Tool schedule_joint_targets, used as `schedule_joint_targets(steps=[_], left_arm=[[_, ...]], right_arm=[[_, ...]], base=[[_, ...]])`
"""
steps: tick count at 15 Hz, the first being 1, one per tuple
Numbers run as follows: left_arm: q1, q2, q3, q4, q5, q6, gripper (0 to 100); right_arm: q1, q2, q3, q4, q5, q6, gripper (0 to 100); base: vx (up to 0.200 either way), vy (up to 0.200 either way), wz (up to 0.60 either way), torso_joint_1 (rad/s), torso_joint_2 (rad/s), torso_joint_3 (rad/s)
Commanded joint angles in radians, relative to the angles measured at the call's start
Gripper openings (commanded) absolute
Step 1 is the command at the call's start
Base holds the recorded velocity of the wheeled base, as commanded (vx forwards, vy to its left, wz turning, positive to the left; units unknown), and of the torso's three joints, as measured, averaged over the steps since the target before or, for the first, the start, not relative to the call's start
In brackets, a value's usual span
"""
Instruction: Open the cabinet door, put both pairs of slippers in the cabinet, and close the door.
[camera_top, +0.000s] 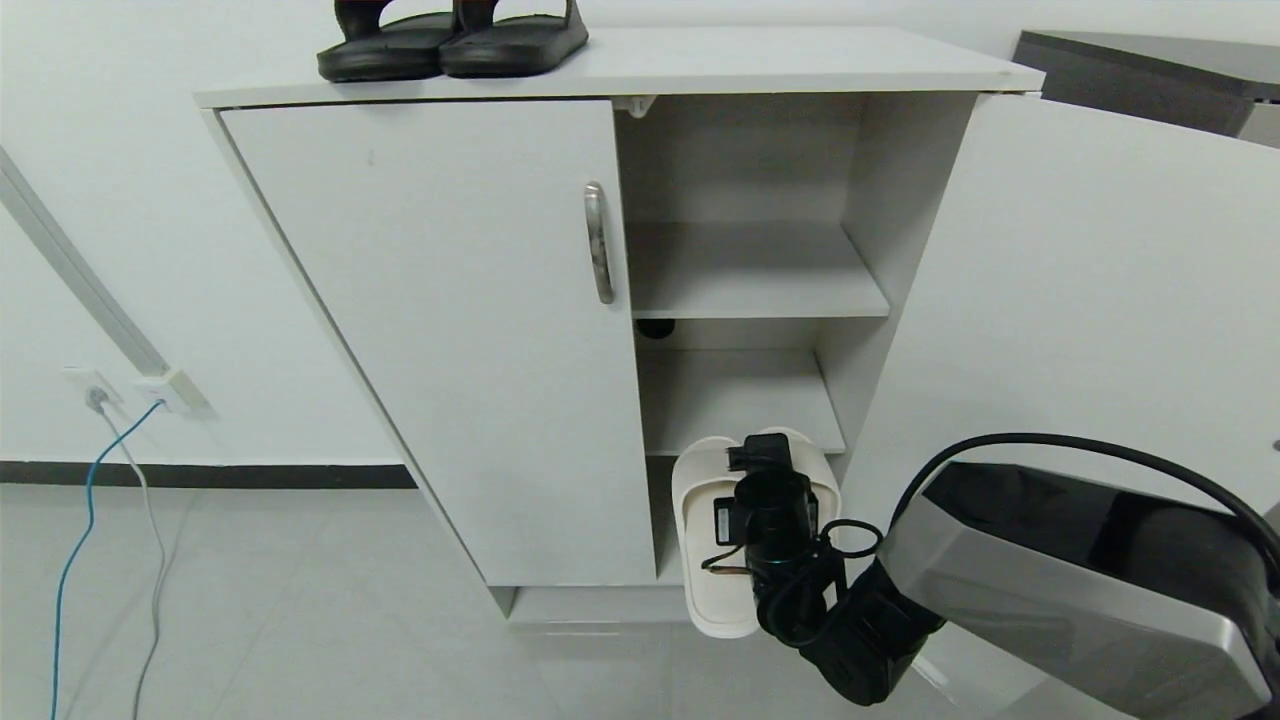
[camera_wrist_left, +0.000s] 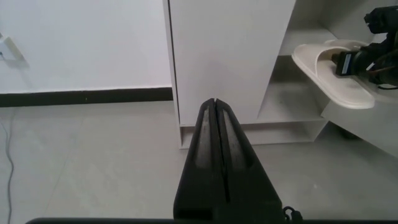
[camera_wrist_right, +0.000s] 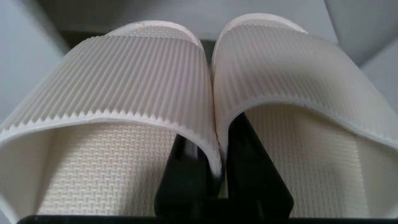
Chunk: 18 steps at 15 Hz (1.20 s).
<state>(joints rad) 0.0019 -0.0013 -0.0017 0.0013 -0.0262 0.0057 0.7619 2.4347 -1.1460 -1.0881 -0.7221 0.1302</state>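
The white cabinet (camera_top: 800, 62) has its right door (camera_top: 1080, 280) swung open and its left door (camera_top: 430, 330) closed. A pair of black slippers (camera_top: 455, 40) sits on the cabinet top at the left. My right gripper (camera_top: 752, 462) is shut on the pair of white slippers (camera_top: 700, 520), pinching their two inner strap edges together (camera_wrist_right: 214, 168). It holds them toes toward the cabinet, just in front of the lowest compartment. The white slippers (camera_wrist_left: 329, 68) hang above the cabinet's bottom board. My left gripper (camera_wrist_left: 214, 106) is shut on nothing, low over the floor before the closed door.
Inside the open half are two bare shelves, an upper shelf (camera_top: 750, 270) and a lower shelf (camera_top: 735, 400). A metal handle (camera_top: 597, 243) is on the closed door. Wall sockets with cables (camera_top: 95, 395) are at the left. Dark furniture (camera_top: 1150, 70) stands behind the open door.
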Motion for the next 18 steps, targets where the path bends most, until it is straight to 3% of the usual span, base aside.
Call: schedule_joint_targets(steps=[1,10,12,18], left_arm=[[0.003,0.001,0.000,0.000,0.000,0.000,0],[0.003,0.001,0.000,0.000,0.000,0.000,0],[0.003,0.001,0.000,-0.001,0.000,0.000,0],[0.001,0.001,0.000,0.000,0.000,0.000,0]], right_arm=[[0.000,0.001,0.008,-0.018,0.001,-0.009,0],[-0.027,0.035,-0.017,-0.062,0.021,-0.044,0],[-0.050,0.057,-0.072,-0.049,0.075,-0.046,0],[-0.108,0.121,-0.308,0.117,0.098,-0.046,0]], base=[[0.000,0.000,0.00,0.000,0.00,0.000],[0.000,0.000,0.00,0.000,0.00,0.000],[0.000,0.000,0.00,0.000,0.00,0.000],[0.000,0.000,0.00,0.000,0.00,0.000]])
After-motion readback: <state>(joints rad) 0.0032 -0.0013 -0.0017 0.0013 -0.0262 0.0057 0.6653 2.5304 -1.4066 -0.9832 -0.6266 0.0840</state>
